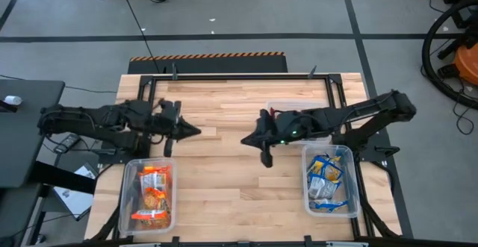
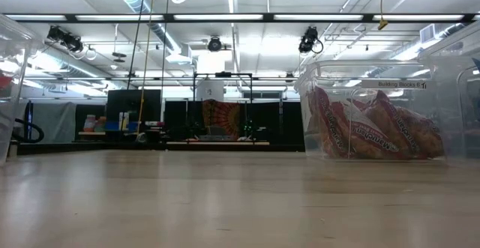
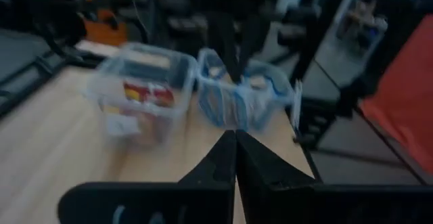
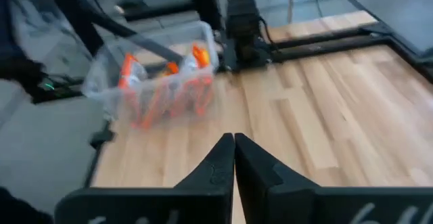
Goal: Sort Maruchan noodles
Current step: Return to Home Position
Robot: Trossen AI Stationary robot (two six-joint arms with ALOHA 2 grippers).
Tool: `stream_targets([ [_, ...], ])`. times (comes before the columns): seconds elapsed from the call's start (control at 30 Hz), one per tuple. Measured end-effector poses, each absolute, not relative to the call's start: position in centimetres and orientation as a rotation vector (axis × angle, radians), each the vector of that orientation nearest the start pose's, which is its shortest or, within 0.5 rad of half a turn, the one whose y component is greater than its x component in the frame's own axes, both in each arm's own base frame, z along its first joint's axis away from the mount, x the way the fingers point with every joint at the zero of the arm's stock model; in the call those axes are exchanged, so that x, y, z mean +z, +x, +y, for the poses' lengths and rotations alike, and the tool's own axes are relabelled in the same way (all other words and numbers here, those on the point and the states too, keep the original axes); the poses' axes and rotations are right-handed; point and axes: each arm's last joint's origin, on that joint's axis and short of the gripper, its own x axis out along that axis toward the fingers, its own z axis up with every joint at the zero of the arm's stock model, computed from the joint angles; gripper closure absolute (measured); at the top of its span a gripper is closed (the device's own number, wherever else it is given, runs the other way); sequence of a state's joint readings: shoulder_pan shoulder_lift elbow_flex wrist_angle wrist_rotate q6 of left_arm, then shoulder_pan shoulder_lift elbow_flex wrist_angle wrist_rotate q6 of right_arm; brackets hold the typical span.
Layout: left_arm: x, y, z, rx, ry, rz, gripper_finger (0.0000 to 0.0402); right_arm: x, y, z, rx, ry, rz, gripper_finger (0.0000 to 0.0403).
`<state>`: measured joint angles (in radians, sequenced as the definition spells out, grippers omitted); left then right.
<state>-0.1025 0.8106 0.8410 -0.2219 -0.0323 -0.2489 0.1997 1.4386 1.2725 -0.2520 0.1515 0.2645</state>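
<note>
All the noodle packets I can see lie inside three clear bins. Orange packets point(image 1: 153, 193) fill the bin near the table's near-left corner, blue-and-yellow packets point(image 1: 326, 178) the near-right bin, and red-and-white packets point(image 2: 373, 126) the bin partly hidden under my right arm. My left gripper point(image 1: 196, 132) hovers over the table's middle left, shut and empty. My right gripper point(image 1: 245, 140) faces it from the middle right, also shut and empty. The wrist views show the shut fingertips of the left gripper point(image 3: 235, 139) and of the right gripper point(image 4: 234, 141).
Bare wooden tabletop point(image 1: 224, 187) lies between the two near bins and under both grippers. The orange bin point(image 4: 159, 82) stands at the near left, the blue bin point(image 3: 238, 97) at the near right beside the red bin point(image 3: 139, 101). A black frame point(image 1: 239, 77) runs along the table's far edge.
</note>
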Motion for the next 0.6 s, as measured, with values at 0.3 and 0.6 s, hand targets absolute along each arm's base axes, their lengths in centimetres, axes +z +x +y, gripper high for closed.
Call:
stream_targets([
  [0.3,34.5,14.4,0.6,0.135,-0.3,0.143,0.0389,31.6,26.8,3.8,-0.084,0.151,0.442,0.0381],
  [0.6,35.7,13.1,0.8,0.171,-0.419,0.013,0.0388,31.4,25.7,4.6,0.021,0.145,0.362,0.0364],
])
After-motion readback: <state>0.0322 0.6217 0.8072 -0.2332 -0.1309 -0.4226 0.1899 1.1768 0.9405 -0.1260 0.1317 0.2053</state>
